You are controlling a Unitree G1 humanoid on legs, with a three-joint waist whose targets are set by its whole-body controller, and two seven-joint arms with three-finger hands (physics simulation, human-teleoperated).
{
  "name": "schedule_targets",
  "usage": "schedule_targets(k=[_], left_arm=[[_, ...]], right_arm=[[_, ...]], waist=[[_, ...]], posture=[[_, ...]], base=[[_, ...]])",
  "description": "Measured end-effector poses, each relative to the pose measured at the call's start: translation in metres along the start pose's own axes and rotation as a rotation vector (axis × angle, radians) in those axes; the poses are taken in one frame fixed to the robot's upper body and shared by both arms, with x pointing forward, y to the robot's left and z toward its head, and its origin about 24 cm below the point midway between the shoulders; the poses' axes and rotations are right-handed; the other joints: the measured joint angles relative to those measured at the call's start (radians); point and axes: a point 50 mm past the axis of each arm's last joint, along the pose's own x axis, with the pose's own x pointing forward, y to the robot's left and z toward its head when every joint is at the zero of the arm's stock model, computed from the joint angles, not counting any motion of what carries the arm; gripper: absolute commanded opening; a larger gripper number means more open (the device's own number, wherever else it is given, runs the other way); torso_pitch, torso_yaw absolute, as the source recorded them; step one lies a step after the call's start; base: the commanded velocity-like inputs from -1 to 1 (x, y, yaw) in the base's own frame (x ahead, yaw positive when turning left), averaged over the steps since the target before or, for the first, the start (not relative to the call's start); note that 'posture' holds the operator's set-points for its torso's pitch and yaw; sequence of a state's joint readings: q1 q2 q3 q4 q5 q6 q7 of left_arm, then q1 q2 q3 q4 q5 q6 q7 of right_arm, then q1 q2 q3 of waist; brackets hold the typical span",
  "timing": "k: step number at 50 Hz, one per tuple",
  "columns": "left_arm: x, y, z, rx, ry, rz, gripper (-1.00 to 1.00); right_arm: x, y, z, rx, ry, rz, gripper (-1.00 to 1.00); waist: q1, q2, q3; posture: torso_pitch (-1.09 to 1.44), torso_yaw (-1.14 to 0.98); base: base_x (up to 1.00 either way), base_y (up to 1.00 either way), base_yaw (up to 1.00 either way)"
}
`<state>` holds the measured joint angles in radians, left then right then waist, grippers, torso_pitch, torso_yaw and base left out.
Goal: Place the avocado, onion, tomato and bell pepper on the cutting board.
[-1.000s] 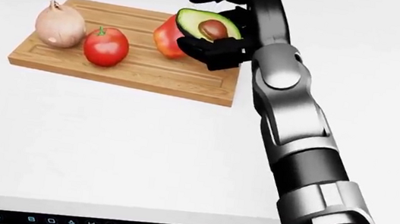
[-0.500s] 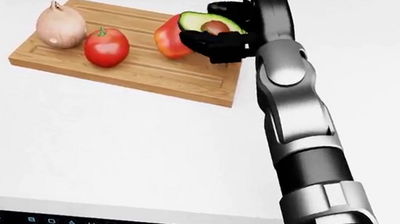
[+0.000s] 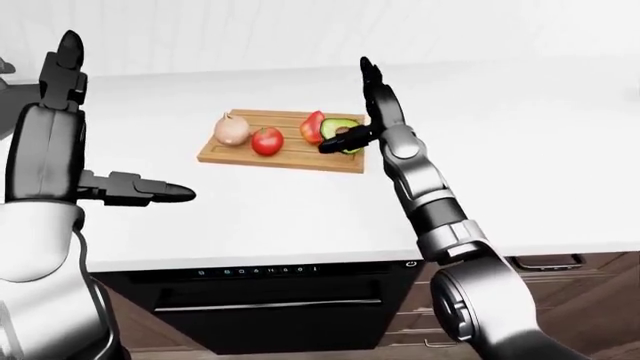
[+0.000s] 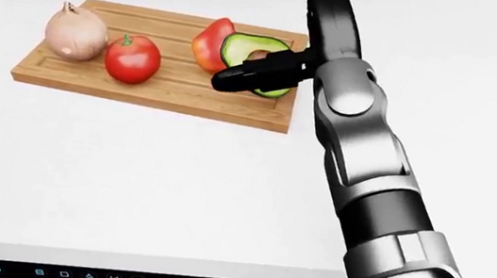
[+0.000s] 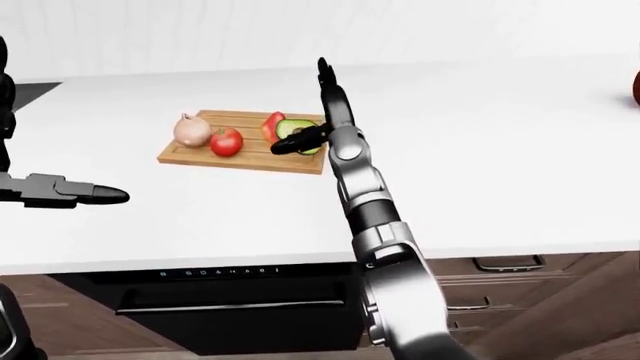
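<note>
A wooden cutting board (image 4: 169, 90) lies on the white counter. On it, from left to right, are the onion (image 4: 74, 33), the tomato (image 4: 132, 58), the red bell pepper (image 4: 208, 43) and the avocado half (image 4: 246, 47), which leans by the pepper at the board's right end, pit showing. My right hand (image 3: 350, 109) is open at that end: fingers point straight up, and the thumb (image 4: 247, 75) stretches left across the avocado's lower edge without gripping it. My left hand (image 3: 125, 120) is open and empty, raised far to the left of the board.
The counter's near edge runs above a dark oven with a control strip (image 3: 260, 270). Wooden drawers with a handle (image 3: 545, 262) are at the lower right. A red object (image 5: 636, 86) shows at the right edge of the right-eye view.
My right hand has opened and let go of the avocado, which has dropped from above the board onto its right end. The fingers have swung upward. The left hand stays where it was.
</note>
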<state>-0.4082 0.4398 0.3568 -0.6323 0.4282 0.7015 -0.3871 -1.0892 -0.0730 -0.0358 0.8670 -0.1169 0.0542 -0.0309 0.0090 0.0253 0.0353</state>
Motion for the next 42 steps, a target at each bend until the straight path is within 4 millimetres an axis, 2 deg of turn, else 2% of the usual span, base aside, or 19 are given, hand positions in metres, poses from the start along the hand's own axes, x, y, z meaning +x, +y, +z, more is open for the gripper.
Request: schedule_targets(k=[18, 28, 35, 42], left_arm=[[0.005, -0.002, 0.002, 0.002, -0.004, -0.003, 1.0], [0.004, -0.001, -0.001, -0.006, 0.009, 0.006, 1.0], [0.004, -0.004, -0.002, -0.021, 0.012, -0.004, 1.0], [0.003, -0.004, -0.004, -0.026, 0.016, 0.004, 1.0]], right_arm=[[-0.014, -0.023, -0.006, 0.012, -0.01, -0.084, 1.0], [-0.041, -0.049, -0.009, 0.008, -0.015, -0.166, 1.0], [-0.058, -0.065, 0.003, -0.018, -0.044, -0.203, 1.0], [-0.076, -0.078, 0.005, -0.042, -0.045, -0.227, 1.0]], waist=[[0.005, -0.006, 0.0], [0.009, -0.013, 0.001], [0.008, -0.018, 0.0], [0.01, -0.021, -0.001]], posture=[[0.0, 0.03], [0.0, 0.03], [0.0, 0.03], [0.0, 0.03]], base=[[0.0, 0.0, 0.0], [0.0, 0.0, 0.0], [0.0, 0.0, 0.0], [0.0, 0.0, 0.0]])
